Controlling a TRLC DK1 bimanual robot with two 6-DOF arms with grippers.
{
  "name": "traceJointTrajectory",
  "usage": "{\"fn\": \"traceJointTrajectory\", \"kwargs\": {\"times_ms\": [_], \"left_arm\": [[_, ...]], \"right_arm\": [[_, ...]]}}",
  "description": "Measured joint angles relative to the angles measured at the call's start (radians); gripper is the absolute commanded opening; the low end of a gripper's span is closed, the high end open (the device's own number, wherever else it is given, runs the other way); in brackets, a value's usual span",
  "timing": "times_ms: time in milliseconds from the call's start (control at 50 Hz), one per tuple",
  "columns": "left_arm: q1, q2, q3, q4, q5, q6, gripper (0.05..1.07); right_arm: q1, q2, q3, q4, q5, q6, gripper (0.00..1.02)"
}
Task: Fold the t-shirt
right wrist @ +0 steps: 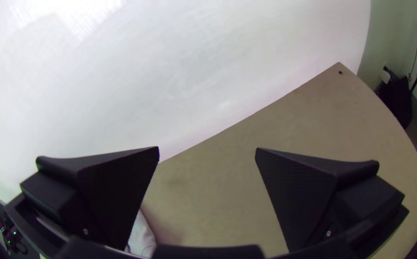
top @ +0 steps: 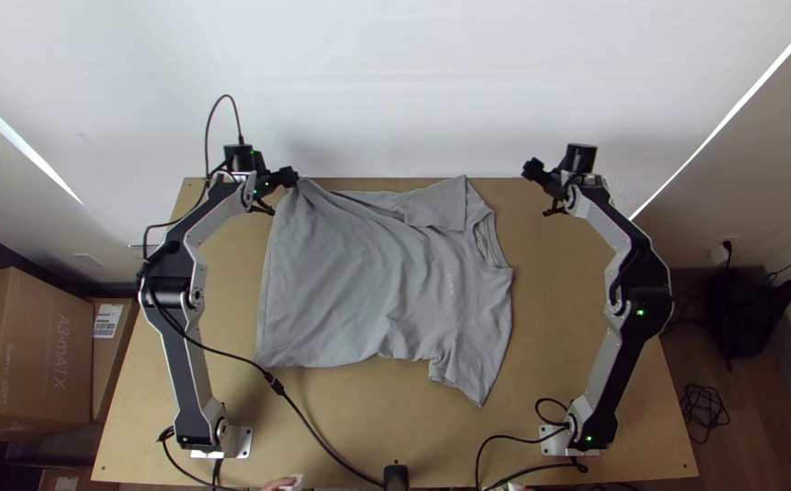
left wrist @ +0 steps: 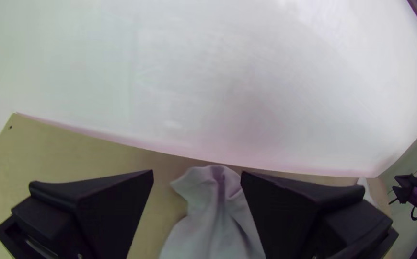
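My left pincer [top: 279, 193] stands spread, a bunched corner of the grey t-shirt [top: 368, 282] showing between its fingers; the garment lies spread toward my right pincer [top: 541, 191], also wide apart, near the collar [top: 486, 242].

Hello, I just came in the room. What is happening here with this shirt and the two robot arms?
A grey t-shirt lies spread, a little wrinkled, on the wooden table, not yet folded. The left hand is at one bottom corner, with puckered cloth between its open fingers. The right hand, also open, is off beyond the collar side and holds nothing.
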Motion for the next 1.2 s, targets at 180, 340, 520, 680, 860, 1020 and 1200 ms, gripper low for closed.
{"fn": "traceJointTrajectory", "kwargs": {"times_ms": [180, 340, 520, 680, 860, 1020, 1200], "left_arm": [[0.010, -0.190, -0.058, -0.042, 0.001, -0.006, 1.03], [0.009, -0.398, -0.090, -0.127, 0.023, -0.030, 1.03], [0.009, -0.636, -0.191, -0.170, 0.049, -0.042, 1.03], [0.010, -0.798, -0.272, -0.222, 0.057, -0.047, 1.03], [0.010, -0.949, -0.356, -0.284, 0.057, -0.047, 1.03], [0.010, -1.050, -0.412, -0.314, 0.057, -0.047, 1.03], [0.010, -1.114, -0.465, -0.329, 0.057, -0.047, 1.03]], "right_arm": [[-0.003, -0.196, -0.077, -0.130, -0.002, 0.015, 0.99], [-0.002, -0.396, -0.081, -0.407, -0.078, 0.023, 0.99], [-0.002, -0.617, -0.215, -0.576, -0.148, 0.027, 0.99], [-0.002, -0.805, -0.423, -0.685, -0.187, 0.048, 0.98], [0.010, -0.988, -0.639, -0.817, -0.235, 0.094, 0.98], [0.050, -1.114, -0.792, -0.866, -0.284, 0.097, 0.89], [0.190, -1.217, -0.923, -0.915, -0.302, 0.097, 0.89]]}}
